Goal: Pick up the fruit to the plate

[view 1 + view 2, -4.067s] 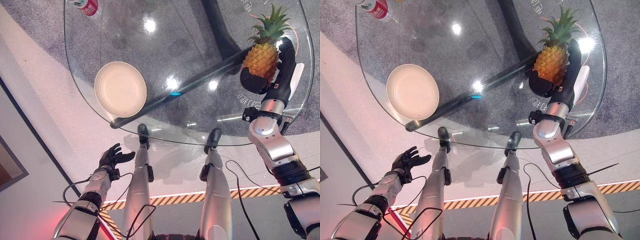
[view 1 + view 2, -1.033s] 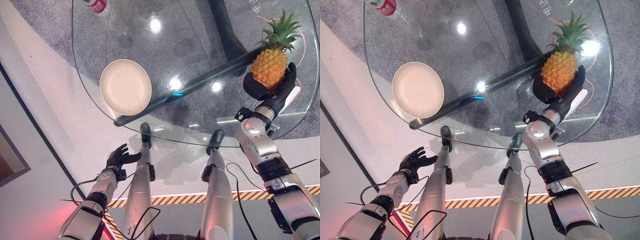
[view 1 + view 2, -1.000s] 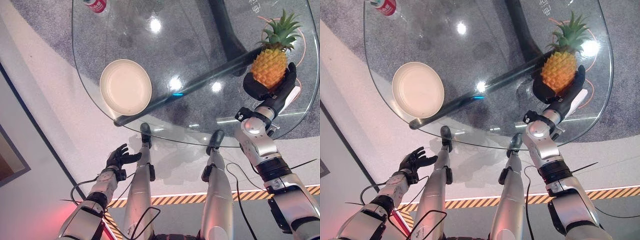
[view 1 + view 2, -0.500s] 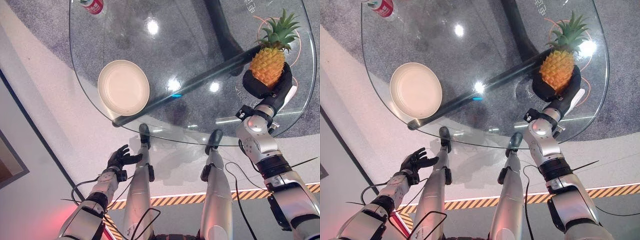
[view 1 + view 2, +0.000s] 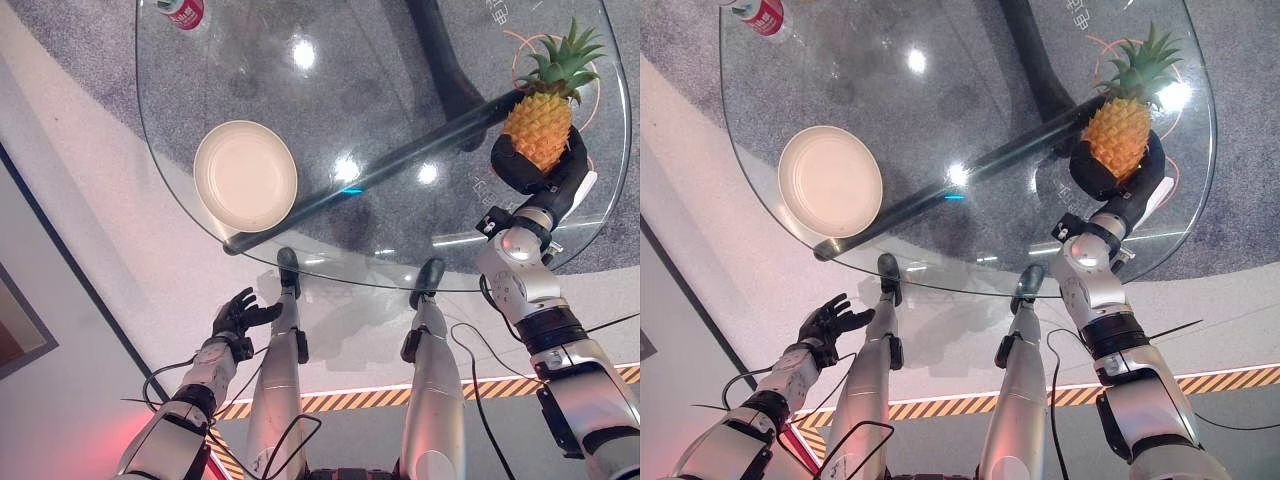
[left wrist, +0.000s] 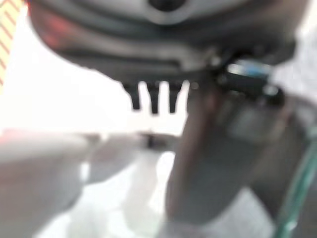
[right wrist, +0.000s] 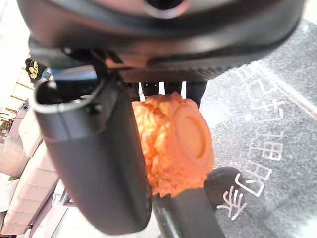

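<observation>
Glass forms the round table top [image 5: 200,60], and through it show a dark crossbar [image 5: 400,165] of the frame and a speckled grey carpet [image 5: 60,20] beneath. Bright ceiling lights glare off the pane in several spots. Nearer the robot the floor turns pale and glossy, crossed by a strip of yellow-and-black hazard tape [image 5: 350,400]. A dark line runs diagonally along the robot's left, where the floor meets a wall.

The pineapple [image 5: 540,125], orange with a green crown, is at the table's right side, well apart from the cream plate [image 5: 245,176], which lies empty near the left edge. The right hand [image 5: 535,175] cups the fruit from below, its dark fingers and thumb curled round the lower body; the right wrist view shows the orange base [image 7: 176,144] pressed between the thumb and the fingers. Whether the fruit touches the glass cannot be told.

A clear bottle with a red label [image 5: 180,10] stands at the far left rim of the table.

The left hand [image 5: 240,312] hangs low beside the table, away from the plate, fingers spread and relaxed, holding nothing.
</observation>
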Tool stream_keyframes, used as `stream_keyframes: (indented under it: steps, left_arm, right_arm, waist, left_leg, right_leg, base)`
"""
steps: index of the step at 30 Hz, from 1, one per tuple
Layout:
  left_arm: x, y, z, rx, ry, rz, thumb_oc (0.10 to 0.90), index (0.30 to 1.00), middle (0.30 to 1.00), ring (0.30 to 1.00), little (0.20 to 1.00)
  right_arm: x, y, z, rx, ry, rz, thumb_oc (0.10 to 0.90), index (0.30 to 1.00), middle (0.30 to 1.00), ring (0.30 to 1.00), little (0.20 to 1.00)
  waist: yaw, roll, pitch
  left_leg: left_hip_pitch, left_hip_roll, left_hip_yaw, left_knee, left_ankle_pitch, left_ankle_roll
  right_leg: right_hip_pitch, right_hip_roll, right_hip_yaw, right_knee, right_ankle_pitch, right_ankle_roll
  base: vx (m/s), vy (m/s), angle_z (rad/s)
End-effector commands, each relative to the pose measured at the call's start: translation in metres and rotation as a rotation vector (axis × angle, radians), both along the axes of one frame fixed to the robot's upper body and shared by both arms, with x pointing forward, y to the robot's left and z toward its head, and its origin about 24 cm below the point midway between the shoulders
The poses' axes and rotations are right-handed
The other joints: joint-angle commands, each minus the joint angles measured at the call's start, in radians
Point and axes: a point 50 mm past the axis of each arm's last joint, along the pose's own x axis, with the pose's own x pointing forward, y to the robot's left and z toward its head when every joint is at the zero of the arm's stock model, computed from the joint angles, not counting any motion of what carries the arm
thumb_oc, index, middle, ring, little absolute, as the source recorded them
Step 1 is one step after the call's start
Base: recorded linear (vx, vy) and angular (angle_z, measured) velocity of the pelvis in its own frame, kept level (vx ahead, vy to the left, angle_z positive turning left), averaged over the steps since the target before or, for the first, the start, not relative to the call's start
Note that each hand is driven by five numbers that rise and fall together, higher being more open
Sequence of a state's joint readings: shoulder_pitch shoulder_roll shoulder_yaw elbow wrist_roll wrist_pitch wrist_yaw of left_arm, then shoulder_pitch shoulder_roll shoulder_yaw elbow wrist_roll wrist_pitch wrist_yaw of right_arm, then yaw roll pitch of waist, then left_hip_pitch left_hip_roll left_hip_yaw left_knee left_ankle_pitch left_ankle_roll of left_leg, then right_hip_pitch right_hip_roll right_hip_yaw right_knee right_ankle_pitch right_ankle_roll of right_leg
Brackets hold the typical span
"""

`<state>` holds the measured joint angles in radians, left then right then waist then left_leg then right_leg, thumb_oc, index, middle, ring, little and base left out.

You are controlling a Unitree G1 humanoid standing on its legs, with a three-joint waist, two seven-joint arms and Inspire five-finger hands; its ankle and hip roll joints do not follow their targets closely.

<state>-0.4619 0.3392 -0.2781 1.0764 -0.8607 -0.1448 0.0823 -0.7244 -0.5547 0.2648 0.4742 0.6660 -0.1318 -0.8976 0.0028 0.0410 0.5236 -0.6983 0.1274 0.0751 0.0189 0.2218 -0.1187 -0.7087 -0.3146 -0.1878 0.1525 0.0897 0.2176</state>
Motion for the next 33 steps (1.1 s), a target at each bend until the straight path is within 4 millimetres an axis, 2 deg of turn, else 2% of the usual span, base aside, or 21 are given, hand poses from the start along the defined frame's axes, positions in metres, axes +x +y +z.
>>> stream_keyframes:
  steps: [1, 8, 11, 15, 18, 22, 27, 33]
  left_arm:
    - [-0.015, 0.029, 0.000, -0.079, -0.062, 0.272, 0.800, 0.900, 0.900, 0.900, 0.900]
    - [-0.001, 0.055, 0.041, -0.170, -0.296, 0.577, 0.800, 0.900, 0.900, 0.900, 0.900]
    - [0.005, 0.066, 0.065, -0.174, -0.407, 0.698, 0.800, 0.900, 0.900, 0.900, 0.900]
    - [0.013, 0.074, 0.096, -0.159, -0.539, 0.775, 0.800, 0.900, 0.900, 0.900, 0.900]
    - [0.018, 0.083, 0.132, -0.152, -0.693, 0.839, 0.800, 0.900, 0.900, 0.900, 0.900]
    - [0.019, 0.084, 0.164, -0.139, -0.824, 0.882, 0.800, 0.900, 0.900, 0.900, 0.900]
    - [0.016, 0.082, 0.187, -0.123, -0.947, 0.895, 0.800, 0.900, 0.900, 0.900, 0.900]
    - [0.014, 0.069, 0.219, -0.108, -1.127, 0.809, 0.800, 0.900, 0.900, 0.900, 0.900]
  right_arm:
    - [-0.008, -0.022, -0.004, -0.083, 0.036, -0.059, 0.100, 0.300, 0.300, 0.300, 0.200]
    - [-0.012, -0.018, 0.006, -0.189, -0.005, -0.072, 0.100, 0.300, 0.300, 0.300, 0.200]
    - [-0.015, -0.014, 0.009, -0.222, -0.025, -0.070, 0.100, 0.300, 0.300, 0.300, 0.200]
    - [-0.017, -0.006, 0.015, -0.265, -0.050, -0.066, 0.100, 0.300, 0.300, 0.300, 0.200]
    - [-0.021, -0.002, 0.022, -0.313, -0.084, -0.063, 0.100, 0.300, 0.300, 0.300, 0.200]
    - [-0.026, 0.005, 0.030, -0.364, -0.136, -0.062, 0.100, 0.300, 0.300, 0.300, 0.200]
    - [-0.032, 0.017, 0.040, -0.449, -0.208, -0.044, 0.100, 0.300, 0.300, 0.300, 0.200]
    - [-0.042, 0.029, 0.056, -0.591, -0.299, -0.054, 0.100, 0.300, 0.300, 0.300, 0.200]
  waist:
    - [0.023, 0.021, -0.004]
    - [0.026, 0.022, -0.004]
    - [0.027, 0.018, -0.004]
    - [0.026, 0.011, -0.004]
    - [0.022, 0.008, -0.004]
    - [0.020, 0.005, -0.004]
    - [0.020, 0.002, -0.004]
    - [0.021, -0.004, -0.004]
  left_leg:
    - [0.016, 0.016, -0.012, 0.056, -0.061, -0.019]
    - [0.033, 0.010, -0.019, 0.057, -0.067, -0.022]
    - [0.043, 0.012, -0.021, 0.049, -0.066, -0.022]
    - [0.053, 0.015, -0.019, 0.043, -0.065, -0.025]
    - [0.058, 0.019, -0.015, 0.040, -0.065, -0.027]
    - [0.050, 0.020, -0.015, 0.041, -0.061, -0.027]
    - [0.060, 0.025, -0.011, 0.034, -0.067, -0.029]
    - [0.046, 0.029, -0.007, 0.029, -0.060, -0.028]
  right_leg:
    - [-0.051, 0.019, -0.007, 0.034, 0.077, -0.011]
    - [-0.038, 0.013, -0.008, 0.043, 0.064, -0.011]
    - [-0.029, 0.012, -0.008, 0.041, 0.061, -0.012]
    - [-0.017, 0.013, -0.010, 0.039, 0.055, -0.013]
    - [-0.011, 0.010, -0.011, 0.041, 0.050, -0.012]
    - [-0.015, 0.010, -0.012, 0.041, 0.052, -0.013]
    - [-0.005, 0.012, -0.013, 0.042, 0.040, -0.012]
    - [-0.010, 0.011, -0.016, 0.032, 0.049, -0.012]
  base:
    - [0.00, 0.000, 0.00]
    - [0.00, 0.000, 0.00]
    - [0.00, 0.000, 0.00]
    - [0.00, 0.000, 0.00]
    - [0.00, 0.000, 0.00]
    - [-0.01, 0.000, 0.00]
    - [0.00, 0.000, 0.00]
    - [0.00, 0.000, 0.00]
